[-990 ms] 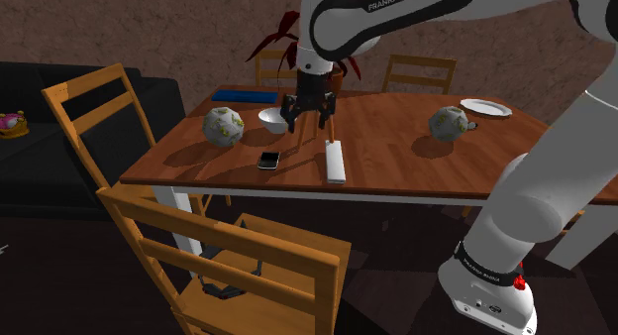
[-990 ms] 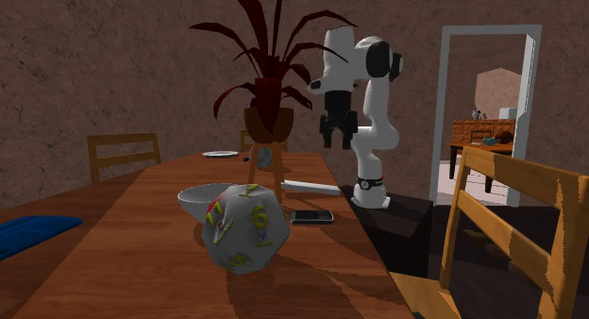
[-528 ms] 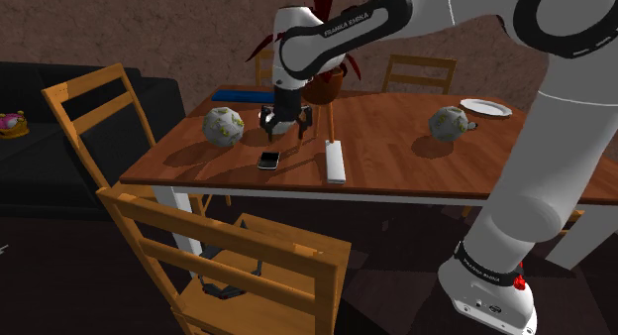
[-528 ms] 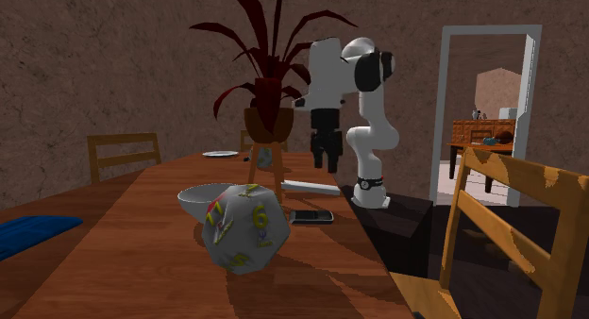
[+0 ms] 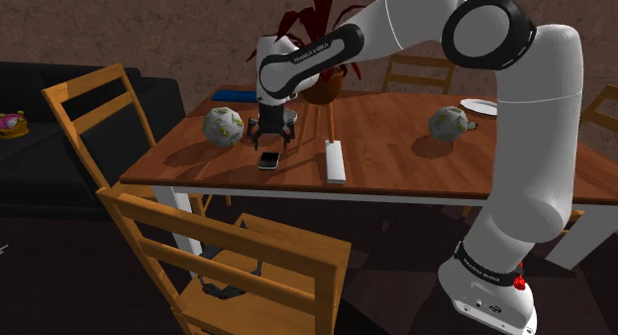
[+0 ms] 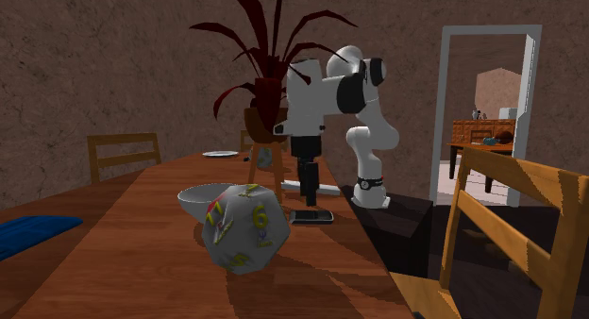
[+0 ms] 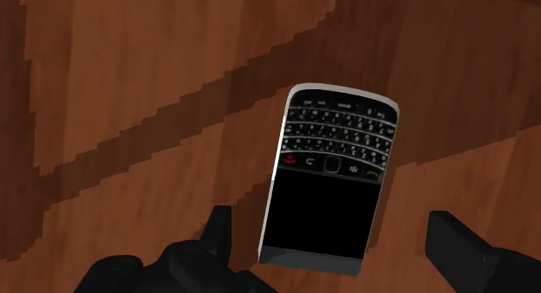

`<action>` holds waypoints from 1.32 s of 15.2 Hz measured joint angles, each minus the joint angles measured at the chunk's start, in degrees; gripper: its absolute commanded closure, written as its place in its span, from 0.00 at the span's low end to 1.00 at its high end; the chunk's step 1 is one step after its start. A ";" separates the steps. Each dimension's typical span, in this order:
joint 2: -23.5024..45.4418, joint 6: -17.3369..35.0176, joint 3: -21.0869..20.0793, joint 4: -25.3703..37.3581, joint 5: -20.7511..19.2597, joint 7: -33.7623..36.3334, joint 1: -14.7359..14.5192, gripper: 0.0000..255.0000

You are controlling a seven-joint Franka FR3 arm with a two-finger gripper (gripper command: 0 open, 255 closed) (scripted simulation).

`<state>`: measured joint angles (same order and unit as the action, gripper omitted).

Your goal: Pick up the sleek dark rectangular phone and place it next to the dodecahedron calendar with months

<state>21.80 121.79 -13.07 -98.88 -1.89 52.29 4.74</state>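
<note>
The phone [image 7: 329, 192] is lying flat, keypad up, on the wooden table [image 5: 396, 155], near its front edge. The gripper [image 7: 332, 224] is hovering directly above it with its fingers spread wide, touching nothing. The phone is probably rigid, light, thin and smooth-sided, so the fingers should be closing across its two long edges near mid-length.

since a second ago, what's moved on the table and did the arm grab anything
The gripper swung toward the shoulder view's left and came down; it now hovers just over the phone, fingers open, holding nothing. The phone, white bar and nearby dodecahedron lie where they were.
</note>
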 measured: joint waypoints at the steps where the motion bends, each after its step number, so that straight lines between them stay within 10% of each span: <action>1: 0.66 0.55 0.07 0.08 -0.11 0.38 -0.15 0.00; 13: 3.45 4.45 0.37 -1.04 -0.74 1.05 -0.59 0.00; 14: 3.45 4.45 0.37 -1.04 -0.74 1.05 -0.59 1.00; 20: 3.38 4.46 0.39 -1.02 -0.77 1.09 -0.60 1.00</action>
<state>25.19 126.25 -12.69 -99.90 -2.66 53.38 4.15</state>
